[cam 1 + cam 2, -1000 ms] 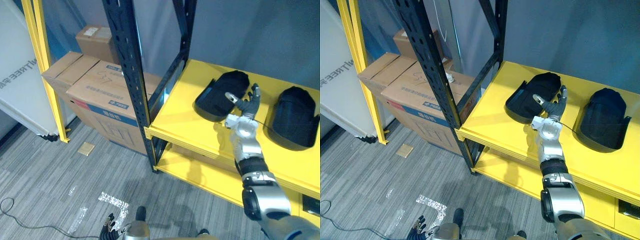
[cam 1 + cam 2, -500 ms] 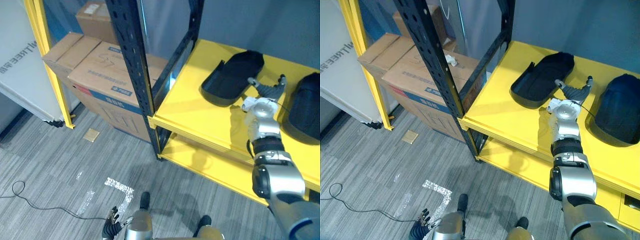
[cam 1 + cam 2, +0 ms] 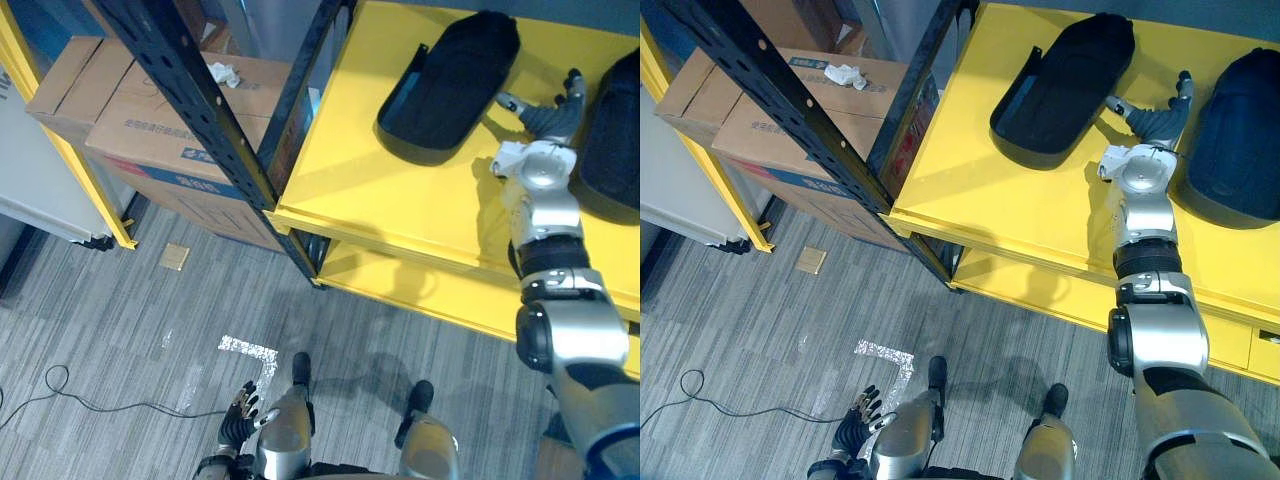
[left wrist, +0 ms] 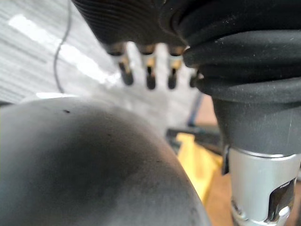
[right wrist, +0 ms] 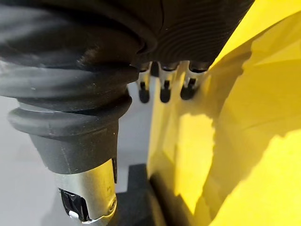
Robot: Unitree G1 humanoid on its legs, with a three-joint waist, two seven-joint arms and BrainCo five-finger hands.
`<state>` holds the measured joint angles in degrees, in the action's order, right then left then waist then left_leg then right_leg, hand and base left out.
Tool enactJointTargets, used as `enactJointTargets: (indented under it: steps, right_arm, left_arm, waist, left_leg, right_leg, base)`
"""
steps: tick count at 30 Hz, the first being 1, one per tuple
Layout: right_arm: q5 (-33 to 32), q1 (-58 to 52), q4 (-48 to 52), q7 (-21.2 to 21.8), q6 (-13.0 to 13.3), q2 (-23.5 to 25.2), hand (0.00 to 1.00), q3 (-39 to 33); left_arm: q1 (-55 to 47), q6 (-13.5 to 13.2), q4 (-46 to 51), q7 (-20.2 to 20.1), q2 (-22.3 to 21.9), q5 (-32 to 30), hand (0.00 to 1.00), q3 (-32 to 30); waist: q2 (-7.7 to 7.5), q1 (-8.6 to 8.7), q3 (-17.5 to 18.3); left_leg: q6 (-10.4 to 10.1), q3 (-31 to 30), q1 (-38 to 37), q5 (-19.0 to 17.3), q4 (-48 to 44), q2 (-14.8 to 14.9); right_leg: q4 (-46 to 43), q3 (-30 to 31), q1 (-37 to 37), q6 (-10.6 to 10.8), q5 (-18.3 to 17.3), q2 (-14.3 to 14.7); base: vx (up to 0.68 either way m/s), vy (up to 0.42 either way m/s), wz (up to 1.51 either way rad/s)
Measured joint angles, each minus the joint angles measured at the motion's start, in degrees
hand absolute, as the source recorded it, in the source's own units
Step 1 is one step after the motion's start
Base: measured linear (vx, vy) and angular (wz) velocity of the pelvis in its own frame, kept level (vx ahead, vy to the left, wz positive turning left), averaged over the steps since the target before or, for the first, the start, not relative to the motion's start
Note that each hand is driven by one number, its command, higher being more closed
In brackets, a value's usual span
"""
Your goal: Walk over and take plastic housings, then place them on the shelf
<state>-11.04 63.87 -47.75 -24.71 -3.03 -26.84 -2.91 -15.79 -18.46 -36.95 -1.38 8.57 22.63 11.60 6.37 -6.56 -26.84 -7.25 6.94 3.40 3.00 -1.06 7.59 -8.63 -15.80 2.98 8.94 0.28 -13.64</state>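
Left housing (image 3: 450,80) — long axis near-left to far-right.

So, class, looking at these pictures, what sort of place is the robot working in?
Most likely a warehouse or storeroom: a black metal rack with a yellow shelf, black plastic housings lying on it, and large cardboard boxes on the floor beside it.

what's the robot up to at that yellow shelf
A humanoid robot stands at a yellow shelf where two black plastic housings already lie side by side: the left housing and the right housing. Its right hand reaches over the shelf between them, fingers spread and holding nothing. Its left hand hangs open, low beside its left thigh. Cardboard boxes sit beside the rack.
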Motion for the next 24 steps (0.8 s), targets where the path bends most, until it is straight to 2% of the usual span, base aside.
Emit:
enactJointTargets:
  steps: [4, 9, 10, 15, 20, 24]
  right_arm:
    - [-0.07, 0.31, 1.38, 1.23, 0.05, -0.52, 0.00, 0.97]
    - [0.22, 1.10, 1.94, 3.34, 0.80, -0.80, 0.00, 3.92]
    - [1.30, 1.10, 1.93, 3.70, 0.60, -0.82, 0.00, 4.75]
    - [4.04, 1.10, 1.93, 3.78, 0.43, -0.77, 0.00, 5.98]
    - [6.23, 1.32, 1.90, 3.38, 0.80, -2.14, 0.00, 6.97]
    - [6.21, 1.67, 1.60, 3.29, 0.91, -2.83, 0.00, 6.97]
  left_arm:
    - [0.35, 1.25, 0.31, -0.03, 0.00, -0.09, 0.00, 0.66]
    - [0.41, 1.32, -0.11, 0.20, -0.09, 0.06, 0.00, 1.02]
    - [0.40, 1.32, -0.41, 0.22, -0.11, 1.79, 0.00, 1.26]
    - [0.40, 1.08, -0.58, 0.35, -0.11, 3.86, 0.00, 2.12]
    - [0.41, 1.29, -0.44, 0.34, -0.64, 4.08, 0.00, 2.72]
    - [0.39, 1.71, -0.30, 0.13, -0.69, 4.02, 0.00, 3.22]
  waist:
    - [0.94, -0.10, -0.48]
    - [1.51, -0.28, -0.68]
    - [1.53, -0.24, -0.68]
    - [1.62, -0.39, -0.69]
    - [3.03, -0.47, -1.30]
    - [3.41, -0.48, -1.27]
  left_leg:
    - [0.19, 0.15, 1.33, -0.66, -1.62, 0.01]
    - [0.22, 1.73, 1.69, -0.68, -1.89, 0.18]
    - [0.20, 1.81, 1.70, -0.79, -2.16, 0.27]
    - [0.10, 1.88, 2.15, -1.03, -3.15, 0.26]
    - [0.11, 0.95, 2.72, -1.02, -3.34, 0.04]
    - [0.12, -0.07, 3.27, -1.01, -3.32, -0.25]
  right_leg:
    - [-1.01, 0.50, 1.34, -0.11, -0.08, -0.25]
    - [-1.95, 2.22, 3.47, -0.19, -0.07, -0.25]
    - [-2.05, 2.40, 3.60, -0.19, -0.07, -0.20]
    - [-2.57, 2.89, 4.10, -0.21, -0.09, -0.29]
    - [-3.21, 1.94, 4.13, -0.39, -0.28, -0.67]
    - [-3.47, 1.43, 4.33, -0.41, -0.34, -0.92]
  base:
    - [-0.04, 0.008, -0.05]
    - [-0.03, 0.001, -0.17]
    - [-0.01, -0.005, -0.08]
    - [-0.01, -0.002, -0.04]
    - [-0.04, 0.001, 0.08]
    - [-0.03, 0.000, 0.09]
